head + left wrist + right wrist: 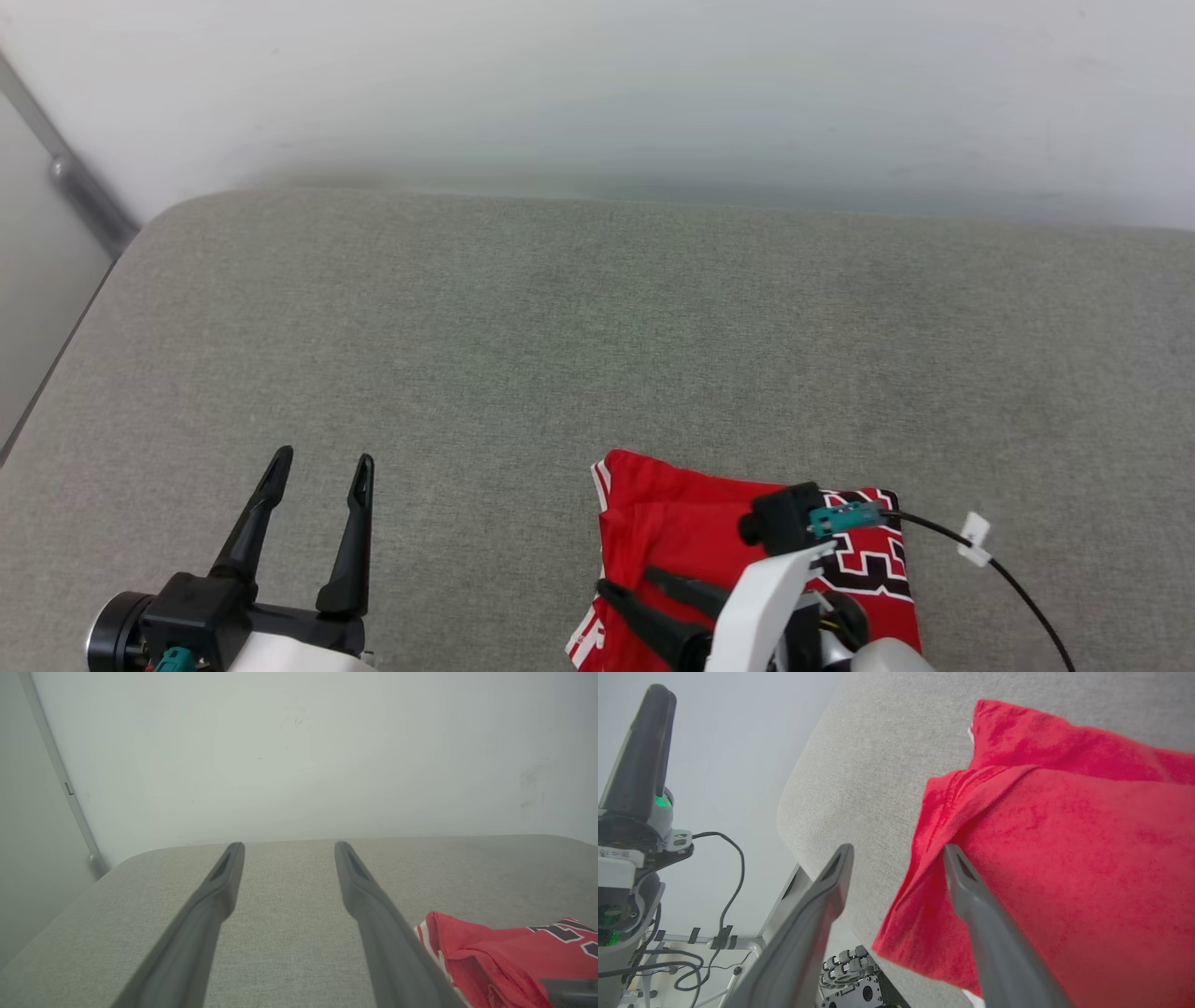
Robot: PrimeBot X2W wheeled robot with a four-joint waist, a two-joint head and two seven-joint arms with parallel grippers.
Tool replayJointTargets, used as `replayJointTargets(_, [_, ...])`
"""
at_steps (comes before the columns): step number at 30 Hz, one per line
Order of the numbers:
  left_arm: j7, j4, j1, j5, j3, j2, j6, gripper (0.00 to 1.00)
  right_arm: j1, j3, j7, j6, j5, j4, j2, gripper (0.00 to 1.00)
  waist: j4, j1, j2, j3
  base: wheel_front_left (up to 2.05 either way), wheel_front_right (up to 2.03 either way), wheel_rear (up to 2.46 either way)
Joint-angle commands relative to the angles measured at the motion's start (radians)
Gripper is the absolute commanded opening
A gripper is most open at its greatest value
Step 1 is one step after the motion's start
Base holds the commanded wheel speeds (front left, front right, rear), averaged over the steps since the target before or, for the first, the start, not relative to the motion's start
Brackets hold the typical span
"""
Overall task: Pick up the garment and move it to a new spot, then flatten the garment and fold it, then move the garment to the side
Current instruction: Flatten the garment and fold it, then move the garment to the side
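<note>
grey padded surface [560,327]: spread out ahead of both sets of jaws, bare ahead of the left ones.

garment [681,523]: folded into a compact red block with the lettering up. it is laid under and just past the right jaws, well off to the side of the left jaws. its near corner seems to be hung over the surface's front edge below the right jaws, but the wrist view is skewed, so this is not confirmed.

left gripper [322,457]: jaws parted wide, nothing held, only surface seen between them.

right gripper [630,581]: jaws parted wide, nothing gripped. a folded edge of the garment is run between them, one jaw over red cloth, the other over bare surface. contact with the cloth can't be told.

cable tag [974,539]: white, fixed on the black cable behind the right jaws.

risks:
- only the top layer may be pinched if the jaws are closed shallow, so the fold would be pulled open during the side move.
- soft jersey may be dragged and bunched instead of lifted.
- the block may be tipped off the front edge if drawn back toward the jaws' base.
</note>
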Motion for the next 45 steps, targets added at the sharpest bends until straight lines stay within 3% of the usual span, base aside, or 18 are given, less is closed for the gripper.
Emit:
replayJointTargets(1, [-0.002, 0.002, 0.009, -0.001, 0.005, 0.002, -0.001, 1.00, -0.015, 0.013, -0.007, 0.000, 0.010, -0.006, 0.001, 1.00, -0.004, 0.0000, -0.0001, -0.001, 0.00, 0.00, 0.00])
replayJointTargets(8, [-0.002, -0.003, 0.012, 0.003, 0.013, -0.004, -0.001, 1.00, -0.063, 0.037, -0.029, 0.000, -0.010, -0.033, 0.001, 1.00, -0.036, 0.0000, -0.0001, -0.007, 0.00, 0.00, 0.00])
replayJointTargets(15, [-0.002, -0.010, 0.005, 0.006, 0.013, -0.011, -0.001, 1.00, -0.144, -0.075, -0.067, 0.000, -0.254, -0.051, -0.005, 1.00, -0.075, 0.0000, -0.0001, -0.005, 0.00, 0.00, 0.00])
replayJointTargets(21, [-0.002, -0.013, -0.002, 0.006, 0.012, -0.015, -0.001, 1.00, -0.188, -0.161, -0.181, 0.000, -0.492, -0.089, -0.117, 1.00, -0.102, 0.0000, -0.0001, -0.004, 0.00, 0.00, 0.00])
replayJointTargets(22, [-0.002, -0.015, -0.001, 0.002, 0.012, -0.018, -0.001, 1.00, -0.172, -0.231, -0.248, 0.000, -0.562, -0.105, -0.154, 1.00, -0.112, 0.0000, -0.0001, -0.004, 0.00, 0.00, 0.00])
replayJointTargets(26, [-0.002, -0.017, 0.003, 0.000, 0.012, -0.021, -0.001, 1.00, -0.118, -0.311, -0.325, 0.000, -0.614, -0.134, -0.177, 1.00, -0.122, 0.0000, -0.0001, -0.003, 0.00, 0.00, 0.00])
replayJointTargets(35, [-0.002, -0.025, 0.014, -0.010, 0.011, -0.027, -0.001, 1.00, 0.030, -0.459, -0.466, 0.000, -0.637, -0.238, -0.126, 1.00, -0.132, 0.0000, -0.0001, -0.001, 0.00, 0.00, 0.00])
replayJointTargets(45, [-0.002, -0.030, 0.018, -0.022, 0.000, -0.040, -0.001, 1.00, 0.145, -0.496, -0.548, 0.000, -0.656, -0.323, -0.049, 1.00, -0.125, 0.0000, -0.0001, 0.007, 0.00, 0.00, 0.00])
